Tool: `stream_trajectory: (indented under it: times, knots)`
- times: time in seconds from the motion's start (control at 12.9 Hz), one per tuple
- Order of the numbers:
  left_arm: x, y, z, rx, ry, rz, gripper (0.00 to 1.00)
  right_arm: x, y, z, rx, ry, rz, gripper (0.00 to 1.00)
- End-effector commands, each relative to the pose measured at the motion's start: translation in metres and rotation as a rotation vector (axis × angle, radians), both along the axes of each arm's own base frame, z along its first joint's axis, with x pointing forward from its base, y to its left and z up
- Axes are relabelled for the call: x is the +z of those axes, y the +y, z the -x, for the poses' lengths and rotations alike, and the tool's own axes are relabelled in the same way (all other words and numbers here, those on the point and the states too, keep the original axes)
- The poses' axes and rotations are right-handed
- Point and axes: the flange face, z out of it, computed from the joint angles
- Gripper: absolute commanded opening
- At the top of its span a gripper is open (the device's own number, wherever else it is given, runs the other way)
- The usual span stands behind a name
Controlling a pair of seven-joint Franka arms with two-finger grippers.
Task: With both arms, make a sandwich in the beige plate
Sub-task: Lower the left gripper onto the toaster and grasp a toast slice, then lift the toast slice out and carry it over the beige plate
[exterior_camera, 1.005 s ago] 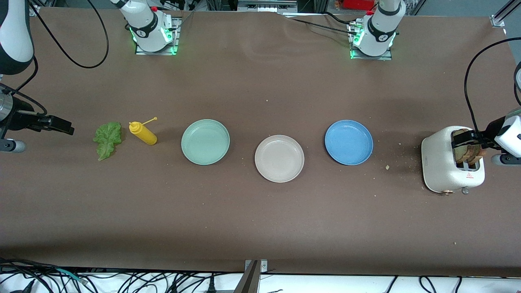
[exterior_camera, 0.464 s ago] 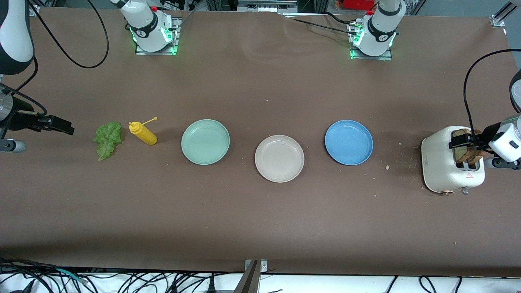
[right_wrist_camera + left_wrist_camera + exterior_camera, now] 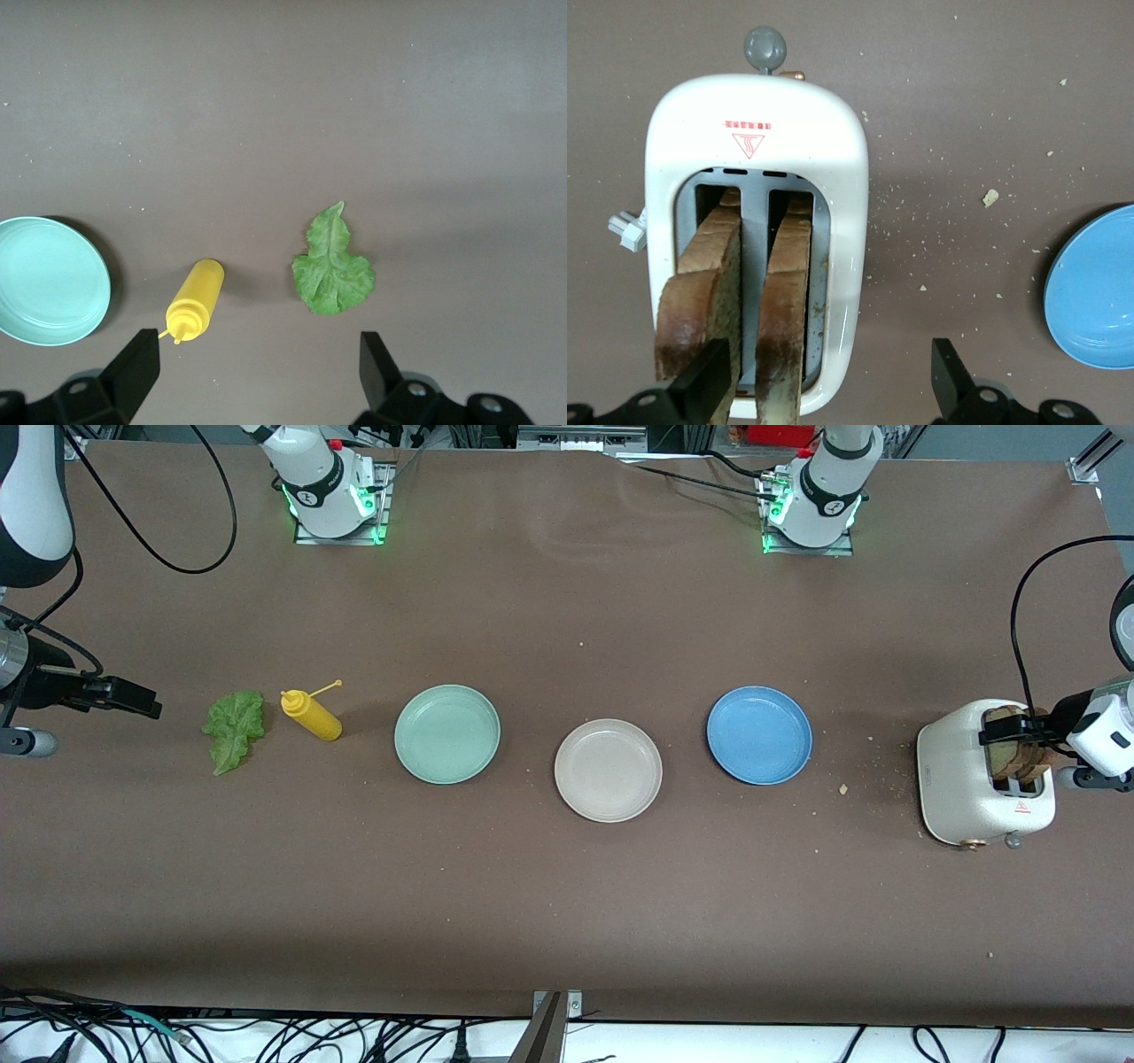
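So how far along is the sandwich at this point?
Nothing is assembled: the beige plate is bare. The left gripper, open, is over the toaster, where both bread slices stand in their slots. The right gripper waits open near the lettuce leaf, which lies on the table. Left: both slices and the lettuce onto the plate.

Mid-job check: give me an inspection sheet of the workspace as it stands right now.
Surface: brown table, crumbs near the toaster.
Job's things: beige plate bare; two bread slices upright in the white toaster; lettuce leaf flat on the table.
Clutter: mustard bottle lying beside the lettuce; mint-green plate; blue plate.
Grippers: left gripper open over the toaster; right gripper open, waiting above the table near the lettuce.
Cables: black loops off both arms; a tangle below the table's front edge.
Surroundings: two more white robot arms at the table's back edge, equipment beyond.
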Motion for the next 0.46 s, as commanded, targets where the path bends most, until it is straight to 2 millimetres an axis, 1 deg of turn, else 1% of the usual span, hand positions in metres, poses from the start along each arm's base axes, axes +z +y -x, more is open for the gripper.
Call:
stream_trajectory:
  times: [0.0, 0.08, 0.15, 0.23, 0.31, 0.39]
  knots:
    - [-0.002, 0.002, 0.002, -0.018, -0.006, 0.005, 0.92, 0.002, 0.003, 0.005, 0.011, -0.004, -0.007, 1.00]
    - [-0.006, 0.005, 0.005, -0.018, 0.003, 0.009, 0.85, 0.003, 0.004, 0.006, 0.014, -0.006, -0.005, 1.00]
    - [-0.012, 0.008, 0.007, -0.055, 0.012, 0.018, 0.67, 0.003, 0.004, 0.005, 0.015, -0.006, -0.004, 1.00]
    - [-0.017, 0.016, 0.011, -0.082, 0.020, 0.028, 0.56, 0.004, 0.004, 0.006, 0.015, -0.004, -0.004, 1.00]
    - [-0.017, 0.026, 0.014, -0.076, 0.019, 0.031, 0.48, 0.004, 0.003, 0.006, 0.015, -0.006, -0.004, 1.00]
    - [-0.017, 0.027, 0.015, -0.081, 0.020, 0.032, 0.35, 0.004, 0.003, 0.006, 0.015, 0.000, -0.004, 1.00]
